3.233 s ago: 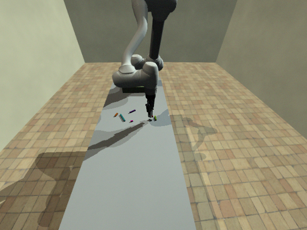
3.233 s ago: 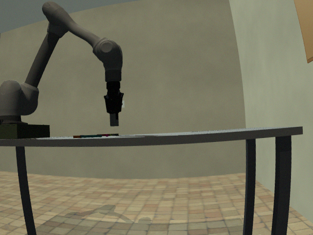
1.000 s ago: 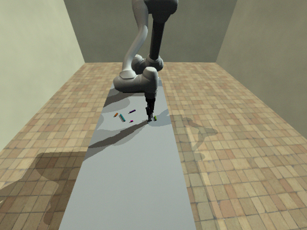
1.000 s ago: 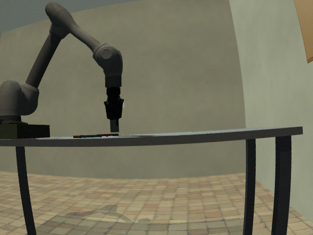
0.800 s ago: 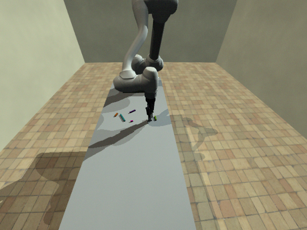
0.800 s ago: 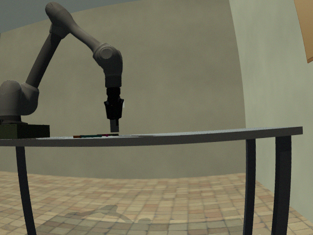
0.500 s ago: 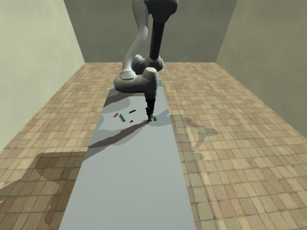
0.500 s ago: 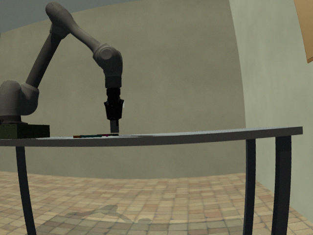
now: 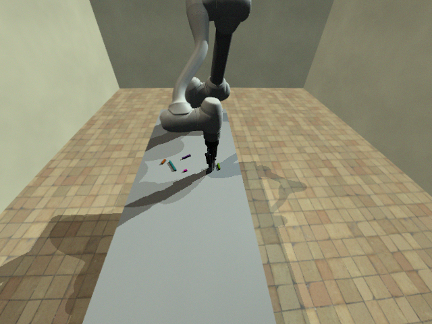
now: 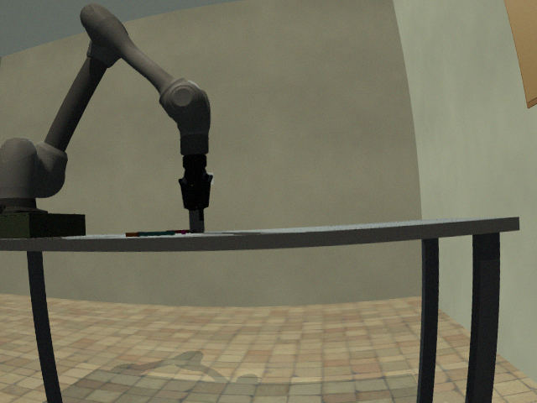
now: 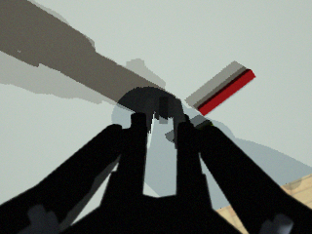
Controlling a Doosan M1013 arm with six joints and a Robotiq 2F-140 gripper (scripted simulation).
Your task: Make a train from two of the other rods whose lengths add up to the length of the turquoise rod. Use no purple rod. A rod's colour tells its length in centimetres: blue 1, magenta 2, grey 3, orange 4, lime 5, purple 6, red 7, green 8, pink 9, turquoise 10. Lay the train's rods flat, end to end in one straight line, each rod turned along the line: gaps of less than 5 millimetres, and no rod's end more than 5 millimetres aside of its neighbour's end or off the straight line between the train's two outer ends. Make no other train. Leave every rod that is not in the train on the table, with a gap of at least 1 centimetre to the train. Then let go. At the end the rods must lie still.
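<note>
End effector (image 11: 158,119) low over desk (image 9: 181,244), fingers narrowly parted, grasping nothing. Lime rod (image 9: 218,166) just beside one finger; red rod (image 11: 226,92) flat beyond. Turquoise rod (image 9: 171,165) well apart, near orange rod (image 9: 163,161).

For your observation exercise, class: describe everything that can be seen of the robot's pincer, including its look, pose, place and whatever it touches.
The pincer is matt black with two long fingers on angled linkages, and it hangs straight down from the grey arm's wrist. Its tips are at or just above the grey table. The fingers stand a narrow gap apart with a short grey rod showing between them, but the pincer holds nothing. A lime rod lies close beside one fingertip, though contact cannot be judged. A red rod lies just beyond, apart.
</note>
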